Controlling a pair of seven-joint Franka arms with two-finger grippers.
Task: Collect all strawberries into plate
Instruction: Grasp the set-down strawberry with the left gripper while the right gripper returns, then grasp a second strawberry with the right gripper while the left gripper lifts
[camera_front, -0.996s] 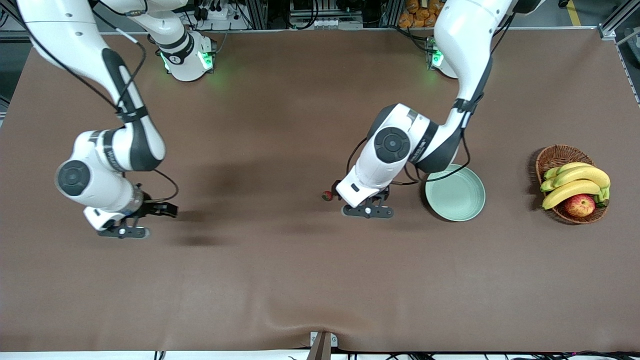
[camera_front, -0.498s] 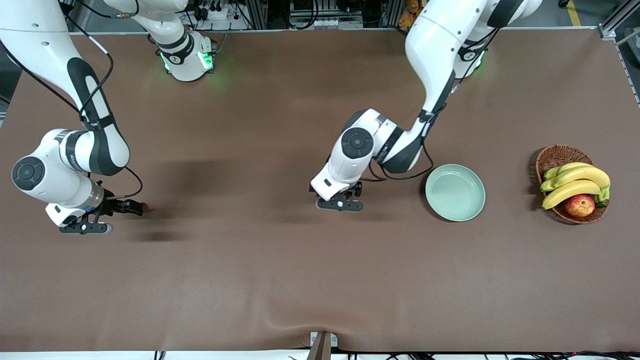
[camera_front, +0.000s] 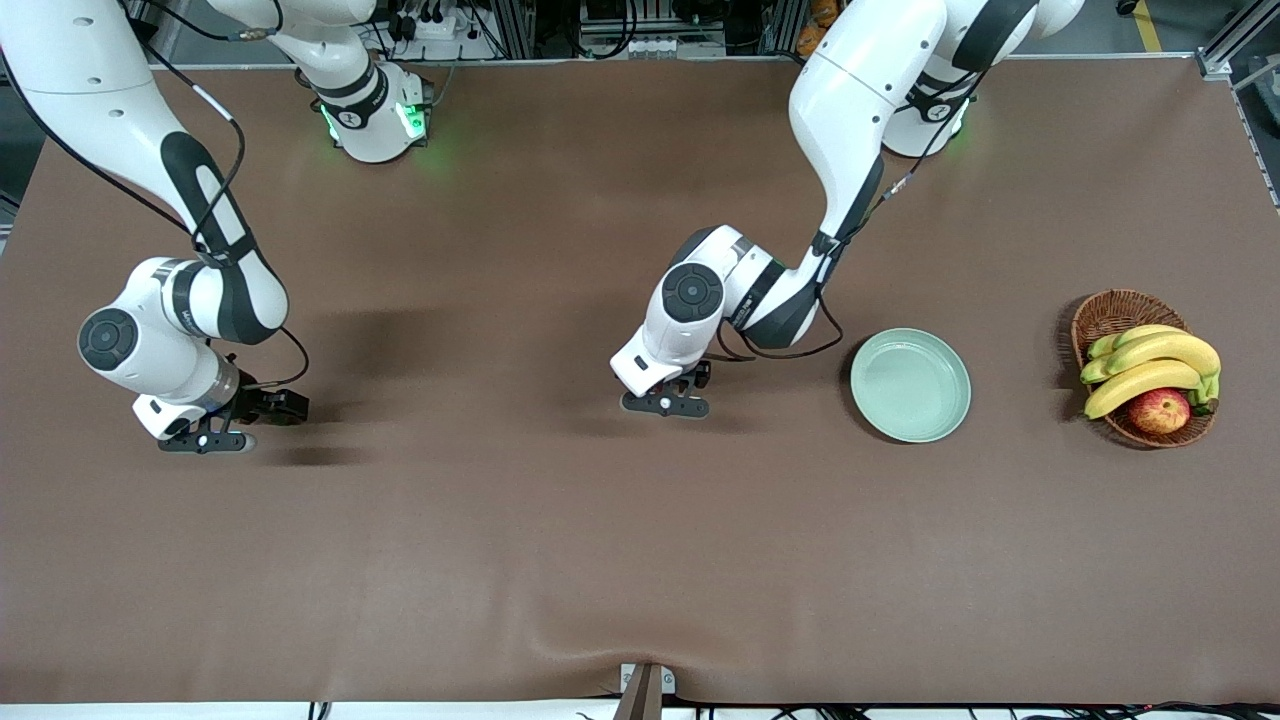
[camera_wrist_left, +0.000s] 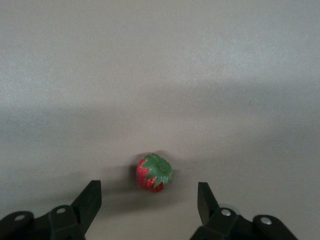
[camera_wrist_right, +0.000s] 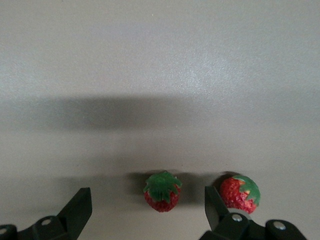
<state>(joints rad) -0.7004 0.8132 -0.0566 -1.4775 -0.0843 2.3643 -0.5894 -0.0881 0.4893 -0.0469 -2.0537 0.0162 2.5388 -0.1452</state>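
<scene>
Beside plate (camera_front: 910, 385) | L gripper (camera_wrist_left: 149, 200) open round strawberry (camera_wrist_left: 154, 173) | R gripper (camera_wrist_right: 147, 206) open, well apart, 2 strawberries (camera_wrist_right: 162, 191)

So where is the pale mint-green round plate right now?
In the front view the pale mint-green round plate sits on the brown table toward the left arm's end, between the left pincer and the brown wicker fruit basket, with nothing on it.

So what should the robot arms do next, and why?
Probably lower the left end effector and close it: one strawberry sits between its open fingers. The right end effector, open, frames another strawberry. The plate holds none.
</scene>
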